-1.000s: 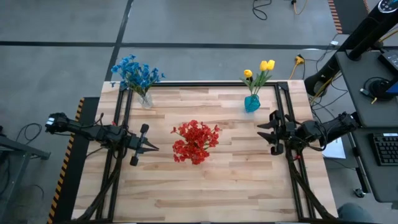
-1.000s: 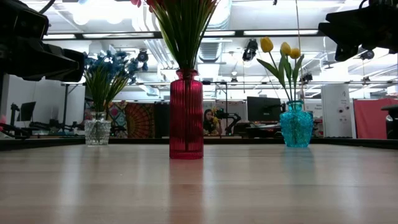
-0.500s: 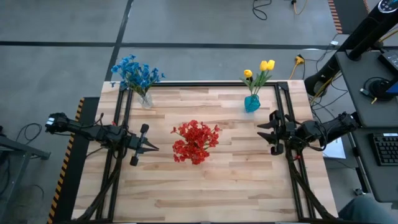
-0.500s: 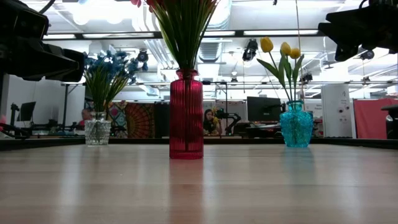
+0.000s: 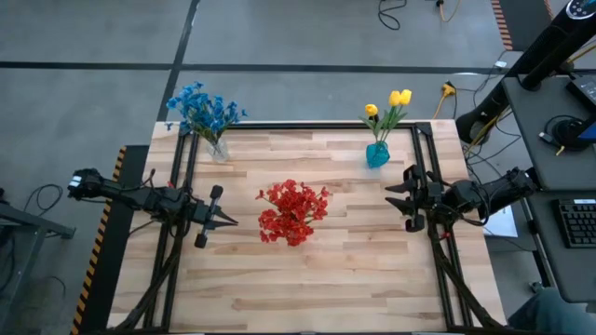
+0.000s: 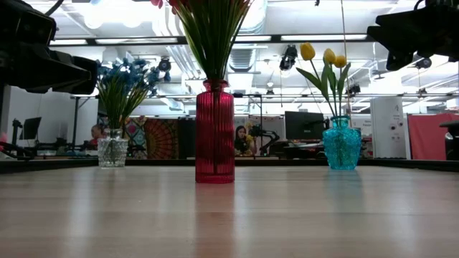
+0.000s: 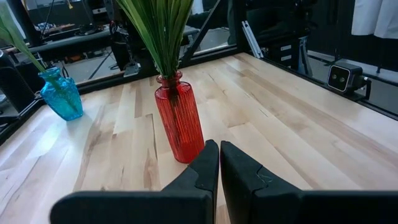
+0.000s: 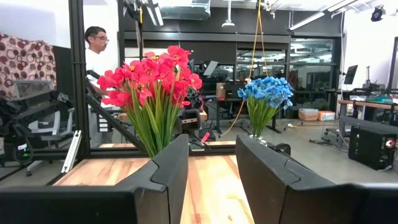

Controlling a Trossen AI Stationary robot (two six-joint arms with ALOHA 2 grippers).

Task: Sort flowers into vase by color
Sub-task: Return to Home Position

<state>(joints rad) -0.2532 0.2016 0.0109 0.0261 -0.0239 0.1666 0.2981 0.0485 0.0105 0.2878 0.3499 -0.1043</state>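
Nothing on the table (image 5: 354, 279) has shifted since a second ago; both arms hang where they were.
From above, the red flowers (image 5: 293, 210) hide their red vase (image 6: 214, 132) at centre. Blue flowers (image 5: 205, 110) fill the clear vase (image 6: 112, 149) far left, and yellow tulips (image 5: 391, 102) the blue vase (image 6: 342, 145) far right. The left gripper (image 7: 219, 152) is closed and empty at the left; the right gripper (image 8: 211, 146) is parted and empty at the right.

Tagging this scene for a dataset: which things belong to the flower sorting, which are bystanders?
Job: red flowers, red vase; blue flowers, clear vase; yellow tulips, blue vase; left gripper shut, right gripper open, at the table's sides.
Around: keyboard, floor cables, person behind.
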